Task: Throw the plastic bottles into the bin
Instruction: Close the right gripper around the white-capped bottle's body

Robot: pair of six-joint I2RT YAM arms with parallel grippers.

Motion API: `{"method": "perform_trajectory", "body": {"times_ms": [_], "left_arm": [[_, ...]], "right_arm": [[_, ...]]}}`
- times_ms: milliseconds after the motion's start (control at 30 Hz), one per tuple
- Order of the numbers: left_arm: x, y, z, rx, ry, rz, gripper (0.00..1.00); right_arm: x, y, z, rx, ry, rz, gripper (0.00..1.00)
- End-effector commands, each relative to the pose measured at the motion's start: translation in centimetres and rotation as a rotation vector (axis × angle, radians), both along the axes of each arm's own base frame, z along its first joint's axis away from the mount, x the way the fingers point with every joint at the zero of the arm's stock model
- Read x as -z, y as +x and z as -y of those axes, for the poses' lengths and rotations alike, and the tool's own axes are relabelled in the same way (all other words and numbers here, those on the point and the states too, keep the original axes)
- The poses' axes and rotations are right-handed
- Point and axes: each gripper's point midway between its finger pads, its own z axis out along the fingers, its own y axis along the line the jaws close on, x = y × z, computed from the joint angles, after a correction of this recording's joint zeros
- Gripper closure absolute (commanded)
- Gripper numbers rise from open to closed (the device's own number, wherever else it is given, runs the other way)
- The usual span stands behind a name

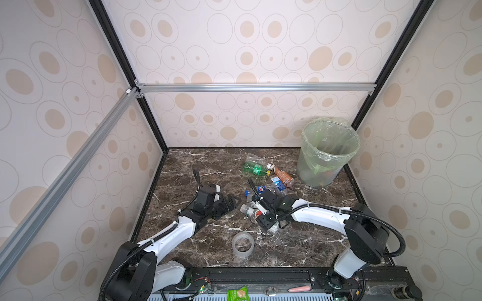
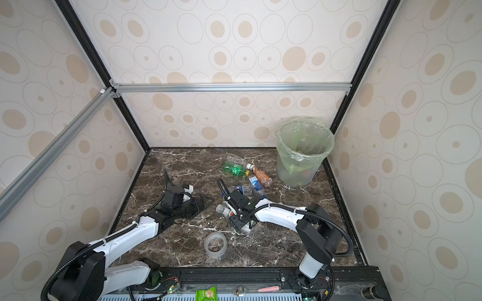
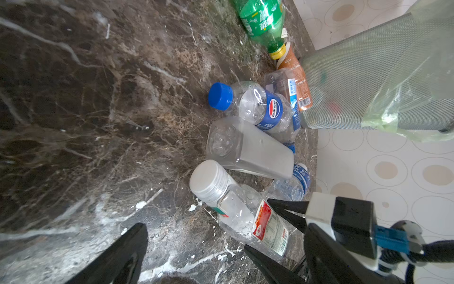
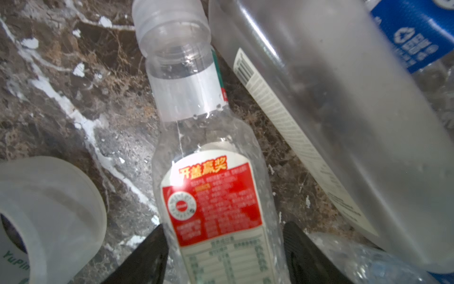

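Mid-worktop (image 1: 214,250): clear red-label bottle (image 4: 211,196), whitish cap, lying flat; right gripper (image 4: 221,236) jaws astride label, slim gap one side, shown by right wrist view. Alongside, left gripper (image 1: 230,202) wide, empty. Far right corner: green-lined bin (image 1: 326,169).

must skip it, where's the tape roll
In both top views the tape roll sits alone near the front edge of the table, midway across, nearest the red-label bottle.

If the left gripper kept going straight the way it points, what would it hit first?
Likely the clear red-labelled bottle lying just ahead of the left gripper, though depth is unclear.
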Motion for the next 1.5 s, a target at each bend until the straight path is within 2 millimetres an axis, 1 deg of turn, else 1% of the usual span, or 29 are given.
{"method": "perform_trajectory", "body": {"times_ms": [0, 133, 233, 600, 867, 933, 1267, 1367, 1467], "left_arm": [[-0.6, 0.2, -0.2, -0.005, -0.016, 0.017, 0.01], [-0.6, 0.2, -0.5, -0.015, -0.017, 0.016, 0.01], [-0.7, 0.3, -0.7, -0.021, -0.018, 0.017, 0.01], [-0.7, 0.3, -1.1, -0.033, -0.013, 0.017, 0.01], [-0.6, 0.2, -1.3, -0.042, -0.016, 0.015, 0.01], [-0.6, 0.1, -1.4, -0.044, -0.016, 0.016, 0.01], [-0.5, 0.0, -1.5, -0.044, -0.012, 0.014, 0.01], [-0.4, 0.0, -1.5, -0.043, -0.012, 0.014, 0.01], [-0.3, -0.1, -1.5, -0.044, -0.011, 0.011, 0.01]], "right_arm": [[0.5, 0.2, -0.3, -0.030, -0.032, 0.001, 0.29], [0.5, 0.5, -0.5, -0.038, -0.040, 0.010, 0.33], [0.4, 0.7, -0.6, -0.044, -0.044, 0.012, 0.38], [-0.6, 0.7, -1.1, -0.060, -0.021, 0.017, 0.40], [-0.6, 0.3, -1.4, -0.071, -0.006, 0.000, 0.40], [-0.5, 0.3, -1.5, -0.072, -0.007, -0.007, 0.39], [0.8, -0.2, -2.0, -0.079, -0.015, -0.059, 0.21], [1.1, -0.2, -2.1, -0.074, -0.019, -0.064, 0.19], [1.4, -0.1, -2.0, -0.071, -0.031, -0.068, 0.21]]}}
